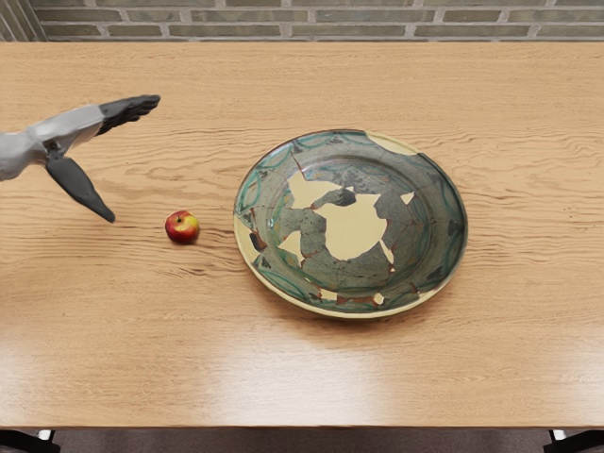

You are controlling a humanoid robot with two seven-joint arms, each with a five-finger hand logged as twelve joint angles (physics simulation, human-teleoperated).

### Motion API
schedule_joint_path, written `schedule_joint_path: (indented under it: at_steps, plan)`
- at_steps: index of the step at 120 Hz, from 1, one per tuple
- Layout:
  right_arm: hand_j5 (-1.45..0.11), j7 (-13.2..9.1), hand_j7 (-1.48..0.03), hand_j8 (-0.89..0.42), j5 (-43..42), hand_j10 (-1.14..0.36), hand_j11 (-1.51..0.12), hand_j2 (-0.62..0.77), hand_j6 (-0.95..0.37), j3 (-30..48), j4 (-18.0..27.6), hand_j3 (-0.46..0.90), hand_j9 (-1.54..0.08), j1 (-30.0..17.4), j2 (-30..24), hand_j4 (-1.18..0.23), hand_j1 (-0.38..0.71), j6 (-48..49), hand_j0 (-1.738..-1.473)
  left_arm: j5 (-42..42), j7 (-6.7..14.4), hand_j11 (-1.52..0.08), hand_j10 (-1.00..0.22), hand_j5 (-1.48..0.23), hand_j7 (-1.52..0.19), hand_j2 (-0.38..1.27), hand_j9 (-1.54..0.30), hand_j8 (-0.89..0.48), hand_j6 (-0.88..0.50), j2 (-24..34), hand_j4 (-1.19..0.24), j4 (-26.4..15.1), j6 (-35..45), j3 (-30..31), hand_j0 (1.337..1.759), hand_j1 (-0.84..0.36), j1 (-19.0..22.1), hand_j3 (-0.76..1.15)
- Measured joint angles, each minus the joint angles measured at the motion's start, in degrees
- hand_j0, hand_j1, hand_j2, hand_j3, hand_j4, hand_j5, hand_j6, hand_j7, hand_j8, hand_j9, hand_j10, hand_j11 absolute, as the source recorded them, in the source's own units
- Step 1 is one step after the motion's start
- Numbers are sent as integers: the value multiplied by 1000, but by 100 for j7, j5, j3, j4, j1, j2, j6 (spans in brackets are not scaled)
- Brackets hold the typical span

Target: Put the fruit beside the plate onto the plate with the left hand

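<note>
A small red and yellow apple (182, 226) lies on the wooden table just left of a large round plate (436, 222) with a green, grey and cream pattern. The two stand apart by a narrow gap. My left hand (99, 151) comes in from the left edge and hovers up and to the left of the apple, well short of it. Its fingers are stretched out toward the right and the thumb points down toward the table, so the hand is open and holds nothing. The right arm does not show.
The wooden table (302, 368) runs across the whole view, with its front edge near the bottom. A brick wall (302, 19) stands behind its far edge.
</note>
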Motion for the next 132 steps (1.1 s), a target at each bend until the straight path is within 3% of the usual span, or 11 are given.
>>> schedule_joint_path:
  at_steps: [25, 30, 35, 41, 61, 78, 94, 109, 122, 132]
  plan:
    - [0, 0, 0, -1, -1, 0, 0, 0, -1, 1, 0, 0, 0, 0, 0, -1, -349, 0, -1658, 490, 0, -8, -11, -9, -9, 6, -8, -13, -14, 51, -12, -428, 0, 288, 1658, 345, -435, 0]
    - [0, 0, 0, 0, -1, 0, 0, 0, -1, 0, 0, 0, 0, 0, 0, 0, -349, 0, -1658, 616, 128, -7, -11, -8, -7, 7, -7, -13, -13, 37, -12, -483, -21, 341, 1658, 347, -627, 0]
    - [0, 0, 0, 0, 0, 0, 0, 0, -1, 1, 0, 0, 0, 0, 0, 0, -349, 0, -1658, 711, 481, -6, -9, -6, -6, 7, -6, -11, -12, -118, -10, -523, -130, 413, 1658, 348, -917, 0]
    - [0, 0, 0, -1, 0, 0, 0, 0, -1, 0, 0, 0, 0, 0, 0, -1, -349, 0, -1658, 784, 1093, -4, -9, -5, -5, 6, -5, -11, -11, -249, -10, -556, -441, 473, 1658, 349, -1307, 0]
    - [0, 0, 0, -1, -1, 0, 0, 0, -1, 0, 0, 0, 0, 0, 0, -1, -349, 0, -1658, 808, 3435, -2, -6, -3, -2, 3, -2, -7, -8, -457, -7, -782, -1493, 546, 1658, 349, -1833, 0]
    - [0, 0, 0, -1, -1, 0, 0, 0, -1, 0, 0, 0, 0, 0, 0, 0, -349, 0, -1658, 659, 4759, -1, -5, -2, -1, 2, -1, -7, -7, -831, -6, -830, -1823, 557, 1658, 349, -2042, 0]
    - [0, 0, 0, -1, 1, 0, 0, 0, -1, 0, 0, 0, 0, 0, 0, 0, -349, 0, -1658, 501, 5495, -6, -8, -7, -7, 2, -7, -10, -10, -1303, -9, -832, -1905, 551, 1658, 344, -2116, 0]
    - [0, 0, 0, -1, 1, 0, 0, 0, -1, 0, 0, 0, 0, 0, 0, 0, -349, 0, -1658, 450, 5778, -28, -25, -29, -28, 5, -28, -26, -26, -1624, -25, -791, -1927, 541, 1658, 324, -2056, 0]
    - [0, 0, 0, -1, -1, 0, 0, 0, -1, 0, 0, 0, 0, 0, 0, 0, -349, 0, -1658, 241, 6209, -88, -70, -88, -88, 14, -88, -71, -72, -1862, -71, -726, -1933, 540, 1658, 269, -2039, 0]
    - [0, 0, 0, 0, 1, 0, 0, 0, -1, 0, 0, 0, 0, 0, 0, 0, -349, 0, -1658, 154, 6370, -157, -123, -157, -157, 25, -157, -124, -125, -1970, -124, -648, -1935, 548, 1658, 205, -2029, 0]
